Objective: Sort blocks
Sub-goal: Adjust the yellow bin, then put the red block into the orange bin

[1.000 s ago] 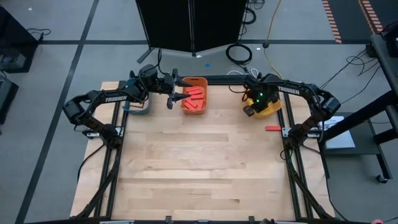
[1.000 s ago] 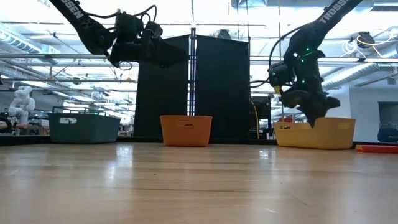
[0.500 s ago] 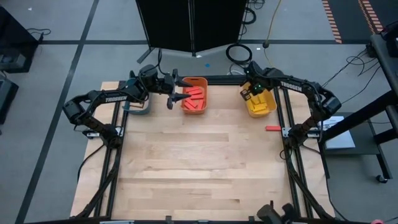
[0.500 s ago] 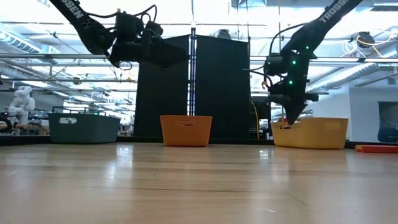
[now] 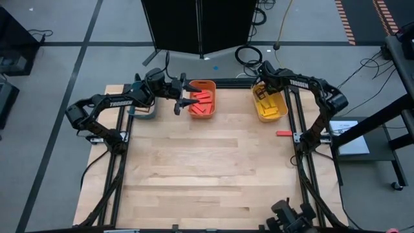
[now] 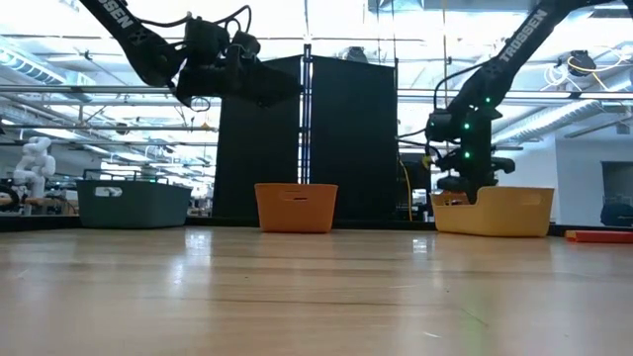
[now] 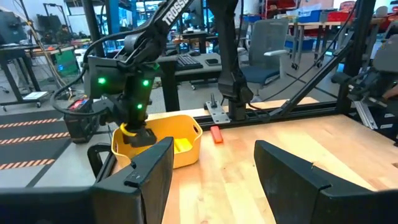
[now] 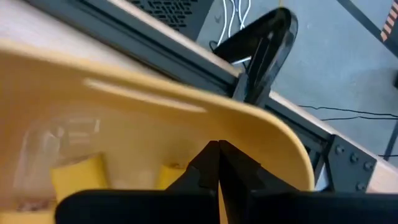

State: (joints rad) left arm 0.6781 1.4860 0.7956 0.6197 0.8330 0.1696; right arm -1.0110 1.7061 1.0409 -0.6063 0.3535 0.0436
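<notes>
- Over the yellow bin [image 5: 270, 107], at its far rim: right gripper [image 6: 472, 194], fingers pressed together w/ nothing seen between them; tips just inside the bin wall in the right wrist view.
- Inside the yellow bin: yellow blocks [image 8: 78, 175] on the floor, below the fingers.
- Beside the yellow bin, toward the table's right edge: one red block [image 5: 283, 134] lying loose on the wood — prob. the last stray, though not certain.
- Well left of the yellow bin: orange bin [image 5: 202, 98] w/ red blocks [image 5: 202, 100] inside; left gripper [image 5: 183, 94] hanging high just at its left side, jaws apart, nothing between them.
- Farther left again: teal bin [image 6: 132, 203], half hidden under the left arm from above.
- Risk — lifting out at an angle could catch the yellow bin's rim and drag or tip it, since fingertips sit so near the wall.
- Risk — reaching for the red block could knock it off the table; lies near the edge and the frame post [image 5: 297, 137].
- In the way: yellow bin wall between right gripper and red block; otherwise open wood.
</notes>
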